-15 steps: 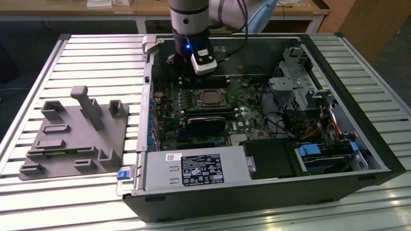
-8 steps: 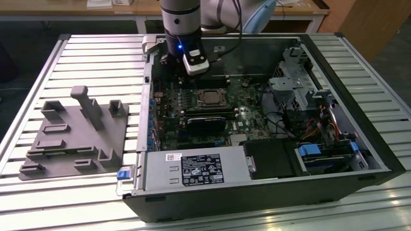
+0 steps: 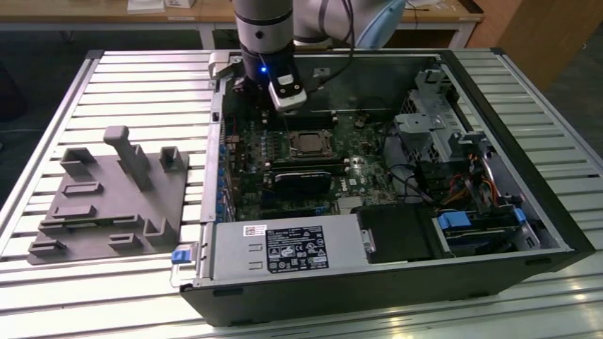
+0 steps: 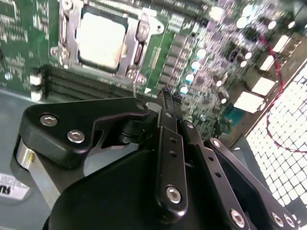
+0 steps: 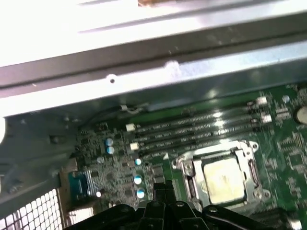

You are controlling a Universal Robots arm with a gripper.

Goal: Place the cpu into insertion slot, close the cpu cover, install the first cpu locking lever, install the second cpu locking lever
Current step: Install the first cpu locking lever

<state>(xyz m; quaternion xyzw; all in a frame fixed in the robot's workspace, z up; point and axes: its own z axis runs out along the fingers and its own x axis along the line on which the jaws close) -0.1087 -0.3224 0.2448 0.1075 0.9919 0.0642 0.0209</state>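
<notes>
Silvery cpu cover (image 4: 140,23) looks flat around cpu (image 4: 100,40). Chip sits in insertion slot (image 4: 64,48) near middle of green motherboard (image 4: 14,28), just beside memory slots (image 4: 86,86). Placement and cover closing judged done. Locking levers: cannot tell if latched. Gripper (image 4: 166,93) fingers pressed together, holding nothing, hovering near slot, over capacitor area.

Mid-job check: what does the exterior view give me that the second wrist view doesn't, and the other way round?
Exterior view: the grey fixture tray on that view's left, the power supply and the drive bay. Second wrist view: the tool close up, plus the perforated case wall. Both: the cpu seated inside its silvery frame.
</notes>
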